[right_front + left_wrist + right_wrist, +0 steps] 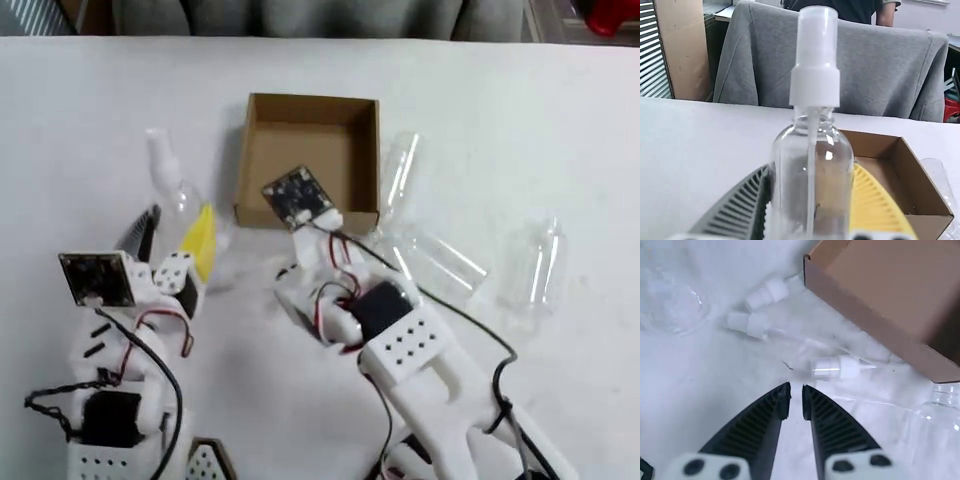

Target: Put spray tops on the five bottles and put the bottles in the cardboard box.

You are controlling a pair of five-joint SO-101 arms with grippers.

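Note:
My left gripper (pixel 178 215) (pixel 810 172) is shut on a clear bottle (pixel 172 192) (pixel 810 170) that stands upright, left of the cardboard box (pixel 310 160) (pixel 900 185). A white spray top (pixel 158 150) (pixel 815 65) sits on that bottle's neck. My right gripper (pixel 796 392) hangs just above the table in front of the box (pixel 880 295), its black fingers a narrow gap apart with nothing between them. Four loose spray tops (pixel 767 294) (pixel 747 322) (pixel 835 367) lie beyond its tips. Four bare bottles (pixel 400 175) (pixel 445 265) (pixel 535 265) lie right of the box.
The right arm (pixel 400 340) stretches from the front edge to the box's near wall, cables trailing. Another bottle neck (pixel 940 407) and a bottle's rounded body (pixel 670 305) flank the right gripper. A grey padded chair (pixel 840 65) stands behind the table.

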